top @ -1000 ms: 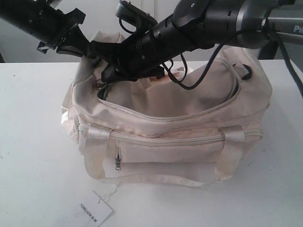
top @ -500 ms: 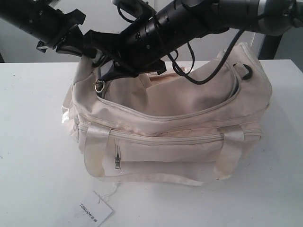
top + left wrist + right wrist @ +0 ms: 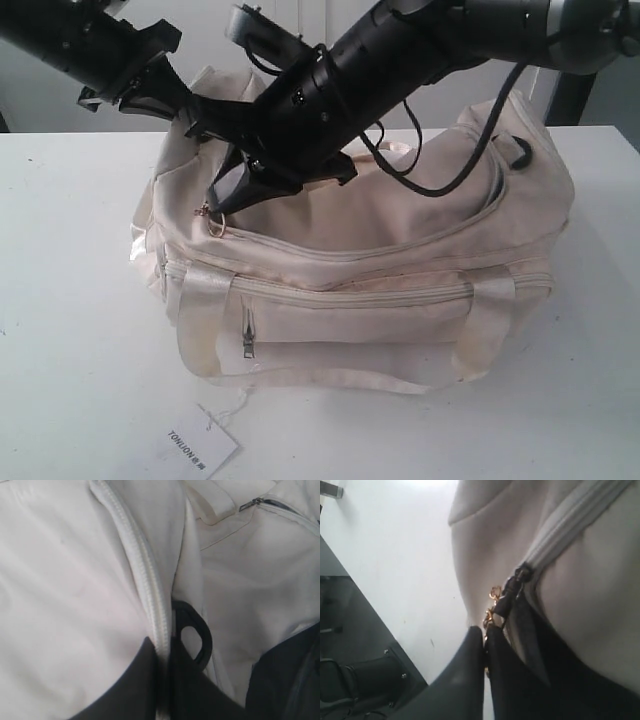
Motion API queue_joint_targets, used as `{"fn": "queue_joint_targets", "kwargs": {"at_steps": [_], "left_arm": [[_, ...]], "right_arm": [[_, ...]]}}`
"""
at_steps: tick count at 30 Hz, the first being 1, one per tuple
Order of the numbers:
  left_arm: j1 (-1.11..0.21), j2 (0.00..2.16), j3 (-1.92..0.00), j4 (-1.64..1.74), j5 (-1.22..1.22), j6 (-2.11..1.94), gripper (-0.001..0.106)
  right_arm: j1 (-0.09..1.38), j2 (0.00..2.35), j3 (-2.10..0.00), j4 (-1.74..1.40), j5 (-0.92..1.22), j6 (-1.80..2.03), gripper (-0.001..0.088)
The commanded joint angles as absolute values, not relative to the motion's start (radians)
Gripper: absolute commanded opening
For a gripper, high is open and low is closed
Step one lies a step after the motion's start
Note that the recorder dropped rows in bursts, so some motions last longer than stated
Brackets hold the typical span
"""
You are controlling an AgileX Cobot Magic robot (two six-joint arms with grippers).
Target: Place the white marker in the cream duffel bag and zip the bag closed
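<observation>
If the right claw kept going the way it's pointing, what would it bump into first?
Probably the cream duffel bag itself. The right claw points down at the bag's end by the gold keychain, with the white table beyond. Depth is hard to judge.

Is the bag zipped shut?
No: the cream duffel bag still gapes along the top; the right end effector hides the zip's end.

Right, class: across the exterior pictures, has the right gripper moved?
Yes. The right gripper has moved along the cream duffel bag, nearer the front pocket's zip pull, which has stayed put.
</observation>
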State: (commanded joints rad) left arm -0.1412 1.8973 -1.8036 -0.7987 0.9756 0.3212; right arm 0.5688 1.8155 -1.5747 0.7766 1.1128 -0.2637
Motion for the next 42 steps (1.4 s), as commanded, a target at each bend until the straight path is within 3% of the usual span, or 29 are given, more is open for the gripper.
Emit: {"fn": "queue_joint_targets", "kwargs": {"at_steps": [6,18,22,28,42], "left_arm": [[-0.141,1.897,-1.804,-0.773,0.963,0.321,0.000],[-0.141,1.897,-1.775,-0.619,0.960,0.321,0.000],[-0.141,1.901,-1.775,-0.620,0.965,0.321,0.000],[-0.141,1.901,-1.775,-0.627,0.965,0.321,0.000],[-0.141,1.901,-1.775,-0.627,0.965,0.321,0.000]], "right_arm": [[0.569,1.816,-1.575,0.686,1.221,-0.262,0.0000],[0.569,1.744,-1.575,0.601,1.221,-0.259,0.0000],[0.569,1.746,-1.564,0.605,1.073,-0.202,0.0004],[0.573,1.771,-1.562,0.681,1.028,-0.271,0.0244],[0.630,1.772,-1.562,0.581,1.027,-0.909,0.0258]]}}
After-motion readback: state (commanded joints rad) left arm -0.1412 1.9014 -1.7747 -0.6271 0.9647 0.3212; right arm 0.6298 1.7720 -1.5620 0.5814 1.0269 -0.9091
